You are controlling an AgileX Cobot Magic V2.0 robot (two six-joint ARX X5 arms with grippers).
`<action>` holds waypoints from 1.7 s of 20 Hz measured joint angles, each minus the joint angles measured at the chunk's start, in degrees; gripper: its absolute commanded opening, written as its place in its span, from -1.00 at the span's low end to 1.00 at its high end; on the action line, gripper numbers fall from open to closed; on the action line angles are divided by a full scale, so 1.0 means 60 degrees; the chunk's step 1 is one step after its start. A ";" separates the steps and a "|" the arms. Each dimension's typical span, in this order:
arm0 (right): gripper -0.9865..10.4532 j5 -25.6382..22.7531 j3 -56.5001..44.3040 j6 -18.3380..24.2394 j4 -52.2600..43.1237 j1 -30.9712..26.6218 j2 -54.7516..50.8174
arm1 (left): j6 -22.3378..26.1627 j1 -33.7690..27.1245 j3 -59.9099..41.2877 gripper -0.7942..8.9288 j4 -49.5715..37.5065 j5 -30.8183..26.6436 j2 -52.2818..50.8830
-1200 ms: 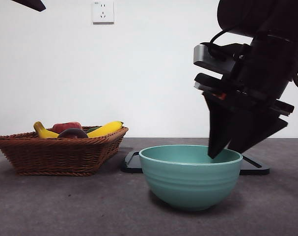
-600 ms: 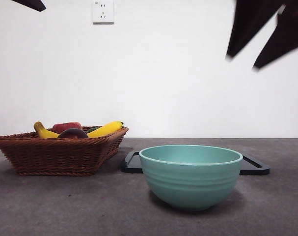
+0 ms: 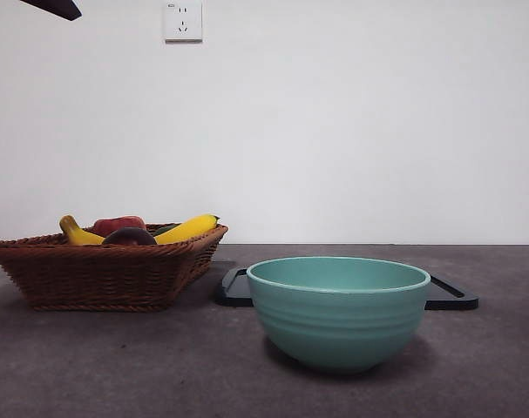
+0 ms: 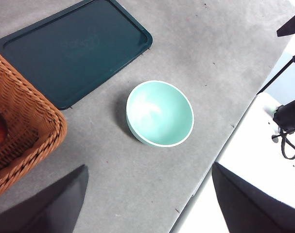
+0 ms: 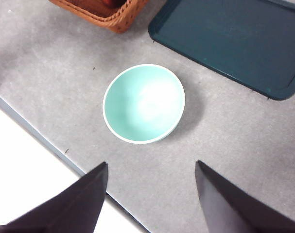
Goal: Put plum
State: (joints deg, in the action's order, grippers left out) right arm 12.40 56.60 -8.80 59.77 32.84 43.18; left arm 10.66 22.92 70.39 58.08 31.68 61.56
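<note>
My right gripper (image 5: 149, 194) has lifted clear out of the front view, where a second ago it reached down into the teal bowl (image 3: 338, 312); now it hangs high above the table (image 5: 50, 73) with its jaws spread apart and nothing between them. My left gripper (image 4: 147, 199) waits high as well, jaws wide and empty, showing in the front view only as a black tip at the top corner. Nearest the front camera stands the bowl, upright, and both wrist views show its inside bare. Just behind it lies the dark tray (image 3: 451, 296), flat on the table. Off to the side sits the wicker basket (image 3: 98, 270), and the plum (image 3: 129, 236) rests in it, between a yellow banana (image 3: 187, 229) and a red fruit (image 3: 118, 224). Farthest back, a wall socket (image 3: 183, 21) is on the white wall.
</note>
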 measured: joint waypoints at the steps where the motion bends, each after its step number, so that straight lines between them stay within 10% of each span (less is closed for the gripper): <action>1: -0.32 0.0000 0.0000 0.0000 0.0004 0.0000 0.0025 | 0.0000 0.0000 0.0000 0.00 0.0000 0.0000 0.0000; 10: -0.33 0.0000 0.0000 0.0000 0.0004 0.0000 0.0047 | 0.0000 0.0000 0.0000 -0.02 0.0000 0.0000 0.0000; 15: -0.82 0.0000 0.0000 0.0004 0.0004 0.0000 0.0047 | 0.0000 0.0000 0.0000 -0.82 0.0000 0.0000 0.0000; 34: -0.82 -0.0069 0.0000 0.0000 0.0004 0.0000 0.0047 | 0.0000 0.0000 0.0000 -0.82 -0.0004 0.0000 0.0000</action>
State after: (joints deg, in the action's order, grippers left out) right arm 11.99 56.60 -8.80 59.79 32.84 43.46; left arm 10.66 22.92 70.39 58.06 31.68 61.56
